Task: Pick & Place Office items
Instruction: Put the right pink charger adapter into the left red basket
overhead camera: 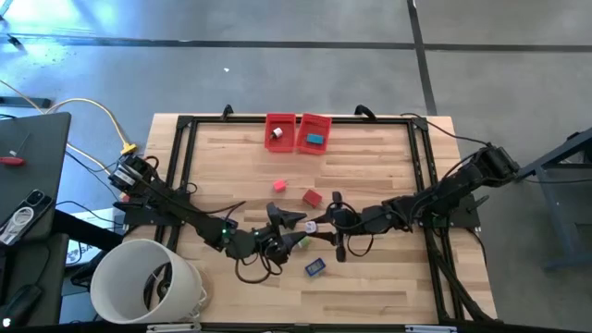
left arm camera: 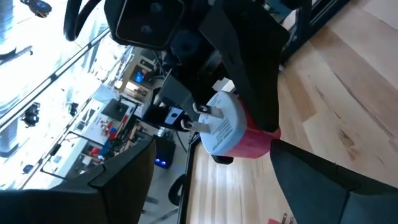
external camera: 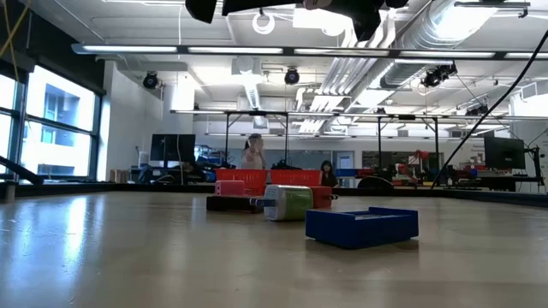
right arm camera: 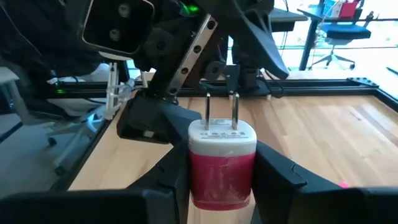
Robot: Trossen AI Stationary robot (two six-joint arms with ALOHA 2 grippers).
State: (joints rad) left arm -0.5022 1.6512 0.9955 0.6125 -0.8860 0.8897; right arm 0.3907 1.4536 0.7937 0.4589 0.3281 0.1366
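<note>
Right wrist view: plug adapter (right arm camera: 222, 163), base visible.

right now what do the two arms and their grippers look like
Both arms are dark, near-black jointed links with black cables looping beside them. The left arm shows a small green light near its wrist and a boxy black camera housing with a glossy face. The left gripper and right gripper each end in two flat, angular black fingers. No printed markings are readable.
</note>
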